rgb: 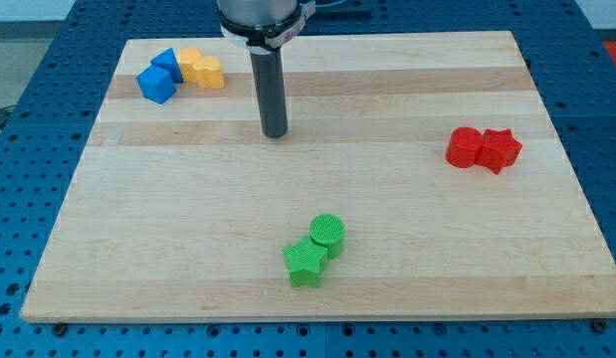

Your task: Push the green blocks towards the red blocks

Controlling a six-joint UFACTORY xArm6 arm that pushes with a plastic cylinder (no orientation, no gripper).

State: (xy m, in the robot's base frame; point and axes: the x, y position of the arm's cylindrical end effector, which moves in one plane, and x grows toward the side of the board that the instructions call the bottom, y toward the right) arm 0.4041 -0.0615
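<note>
Sitting nearest the frame bottom, just right of centre, the green star block [306,263] and the green cylinder block [327,235] touch each other, cylinder up-right of the star. Both rest on the wooden desk [188,249], close to its lower edge.

Mid-right of the frame: the red blocks, a rounded red block [466,147] touching a red star block [500,150], near the desk's right edge. They lie up and to the right of the green pair, well apart from it.

Further back, upper centre-left: the arm's dark rod comes down from the frame top, the tip [275,134] resting on bare wood. No jaws on this end effector, just the rod, so nothing to open or hold; it touches no block.

Top left corner: blue blocks [159,77] and yellow blocks [201,69] bunched together, not part of the task.

Key relation: green pair lies below and slightly right of the tip, well apart. Reds are to the greens' upper right. Judgement: the tip would need to get to the lower-left side of the green star to shove the pair up-right; pushing not yet started.
</note>
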